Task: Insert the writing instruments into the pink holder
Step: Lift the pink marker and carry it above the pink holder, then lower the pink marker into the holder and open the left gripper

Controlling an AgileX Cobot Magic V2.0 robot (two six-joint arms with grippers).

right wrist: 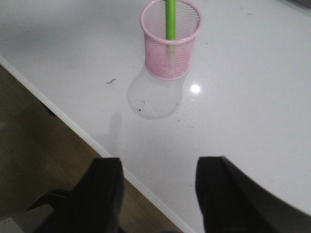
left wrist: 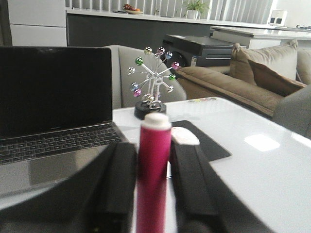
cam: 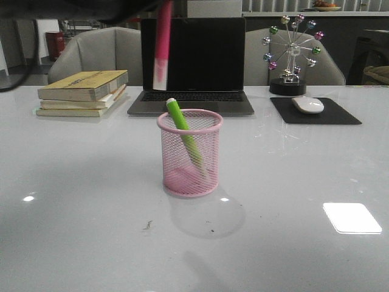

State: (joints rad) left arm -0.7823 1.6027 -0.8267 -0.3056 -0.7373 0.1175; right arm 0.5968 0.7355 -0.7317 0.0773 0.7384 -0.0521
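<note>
The pink holder (cam: 189,153) stands upright at the table's middle, and the lime green marker (cam: 184,129) leans inside it with its whitish end above the rim. The magenta-pink marker (cam: 162,44) hangs upright high above the table, a little left of the holder, whitish end down. My left gripper (left wrist: 153,148) is shut on the magenta-pink marker (left wrist: 154,165), which pokes out past the fingers. My right gripper (right wrist: 158,165) is open and empty above the table's front edge, well short of the holder (right wrist: 170,41) with the green marker (right wrist: 170,19) in it.
An open laptop (cam: 192,67) stands behind the holder. A stack of books (cam: 84,92) lies at the back left. A ferris-wheel ornament (cam: 292,55) and a white mouse (cam: 308,104) on a black pad (cam: 340,115) are at the back right.
</note>
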